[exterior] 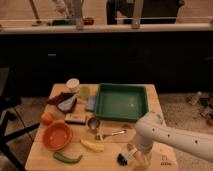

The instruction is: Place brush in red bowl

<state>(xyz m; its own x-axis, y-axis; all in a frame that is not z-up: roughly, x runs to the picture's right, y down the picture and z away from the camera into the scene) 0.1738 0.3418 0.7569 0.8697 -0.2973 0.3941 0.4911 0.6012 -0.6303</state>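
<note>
One brush (125,158) lies near the front edge of the table (40,155), its dark bristle head pointing left, with the gripper (136,156) directly over its white handle at the end of the single white arm (170,137). One red bowl (57,136) sits well apart on the table's left side. Also there: one green tray (122,101), one small orange fruit (47,118), one banana (92,145), one green pepper (67,158) and one metal utensil (111,134).

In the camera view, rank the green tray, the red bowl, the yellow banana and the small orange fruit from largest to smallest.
1. green tray
2. red bowl
3. yellow banana
4. small orange fruit

The gaps are plain, so nearness hardly matters. The gripper is down at the brush near the table's front edge.
</note>
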